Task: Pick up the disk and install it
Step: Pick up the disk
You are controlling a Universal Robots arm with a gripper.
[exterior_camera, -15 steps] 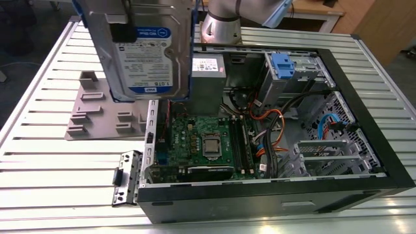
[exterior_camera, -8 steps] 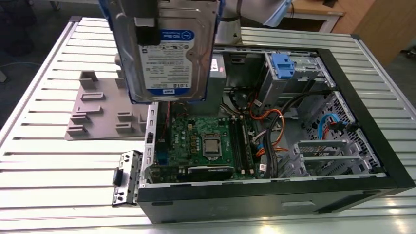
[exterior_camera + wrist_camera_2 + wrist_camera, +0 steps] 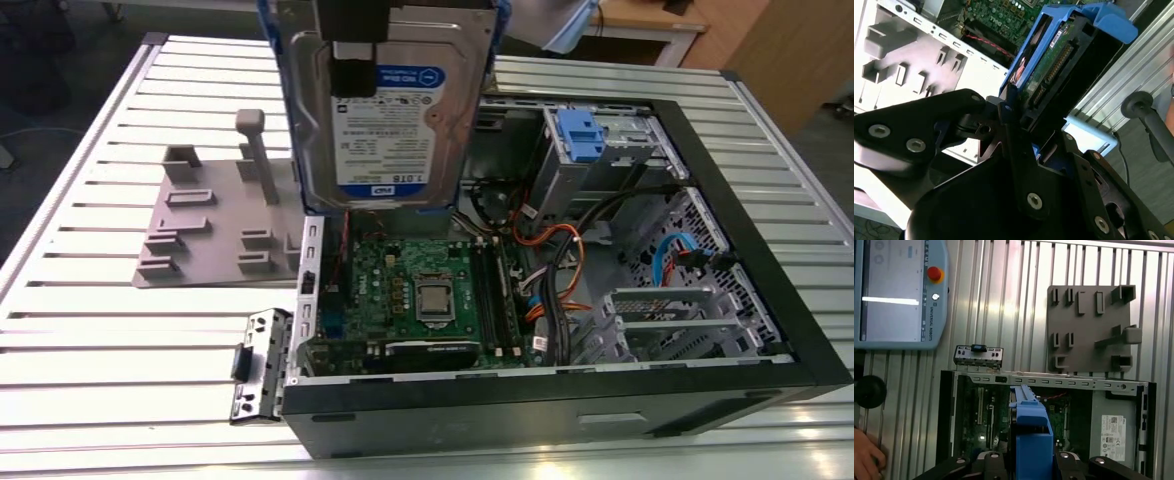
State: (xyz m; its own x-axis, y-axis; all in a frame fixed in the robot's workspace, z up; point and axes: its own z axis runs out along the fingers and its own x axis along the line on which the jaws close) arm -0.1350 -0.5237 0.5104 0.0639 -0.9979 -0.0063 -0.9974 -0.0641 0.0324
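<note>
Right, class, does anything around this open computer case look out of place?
A small silver metal bracket with a black connector stands on the slatted metal table outside the black computer case, at its corner, seemingly unmounted. The silver disk in its blue plastic carrier, gripped in the jaws, looks fine.

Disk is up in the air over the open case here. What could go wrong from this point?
1. The pincer grips the disk near one end; a slip might drop it onto the exposed motherboard.
2. Loose orange cables beside the drive cage could snag it.
3. A hand rests beside the case, possibly within the arm's reach.
</note>
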